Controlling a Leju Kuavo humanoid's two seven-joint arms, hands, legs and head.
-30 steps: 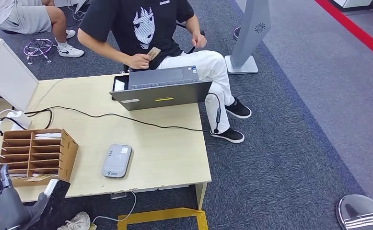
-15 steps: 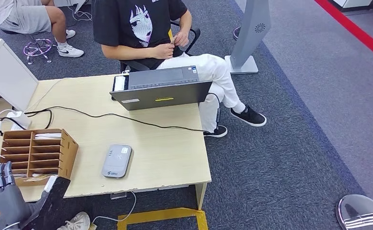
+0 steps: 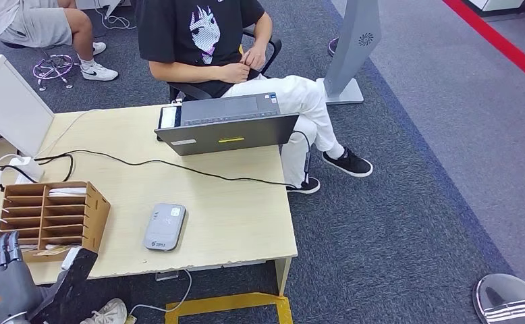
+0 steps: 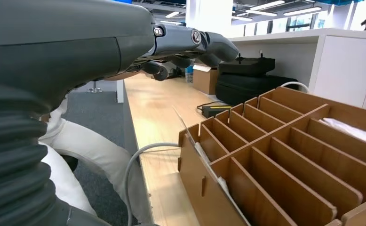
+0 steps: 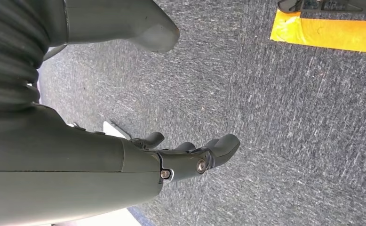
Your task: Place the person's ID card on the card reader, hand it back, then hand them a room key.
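The grey card reader [image 3: 164,227] lies flat near the table's front edge with nothing on it. To its left stands a wooden slotted rack [image 3: 50,214] [image 4: 289,155] with white cards lying in some slots. My left hand [image 3: 2,270] [image 4: 186,42] hovers low at the table's front left corner, just in front of the rack, fingers stretched out and holding nothing. My right hand [image 5: 190,155] hangs over the grey carpet, fingers apart and empty. A seated person [image 3: 206,34] behind the table keeps both hands [image 3: 243,64] together at the lap; I cannot make out the ID card there.
An open laptop [image 3: 226,125] stands at the table's far edge, and a black cable [image 3: 179,165] runs across the middle. A white box [image 3: 10,101] and charger [image 3: 20,169] sit at the left. Another person [image 3: 37,20] sits far left. A grey stand [image 3: 354,47] rises behind.
The person has drawn the card-holding hand from the laptop back to the lap and joined both hands, shifting their legs. My left hand has barely moved.
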